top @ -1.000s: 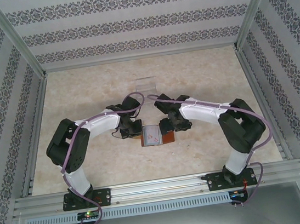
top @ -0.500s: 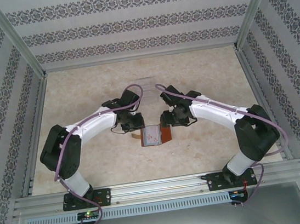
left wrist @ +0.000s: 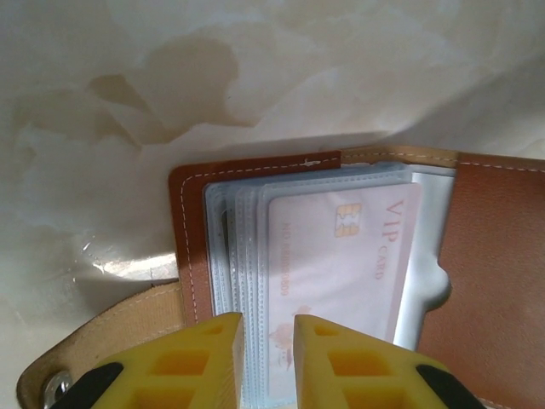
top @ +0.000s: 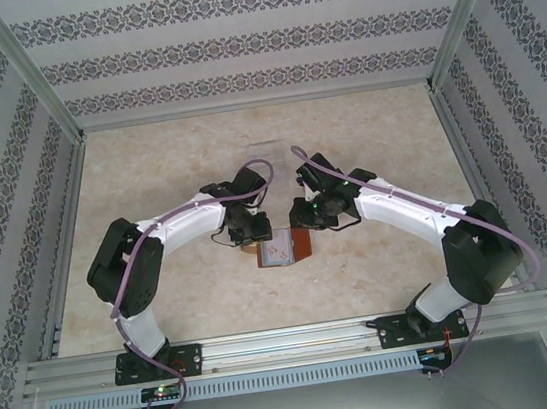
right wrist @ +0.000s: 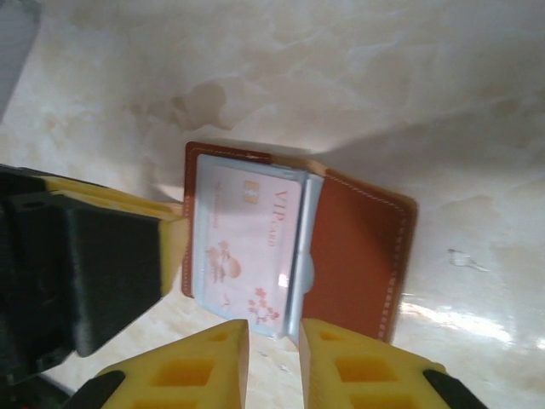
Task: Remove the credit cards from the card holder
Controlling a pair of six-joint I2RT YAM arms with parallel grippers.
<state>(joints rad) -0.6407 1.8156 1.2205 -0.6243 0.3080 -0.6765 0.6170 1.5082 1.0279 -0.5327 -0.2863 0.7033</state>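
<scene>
Both barely parted, hold unclear, the left gripper seemingly steadies the open card holder so the right gripper can pull credit cards.

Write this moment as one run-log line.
card holder: lying open | VIP card: inside holder | left gripper: narrow gap at holder's edge, grip unclear | right gripper: narrow gap above card holder, grip unclear

The top credit card in the card holder says "VIP CARD" in pink letters. These words are just past the tips of the left tool, a bit to its right. A row of tiny pink print starts with "NO". The rest is too faint to read.
</scene>
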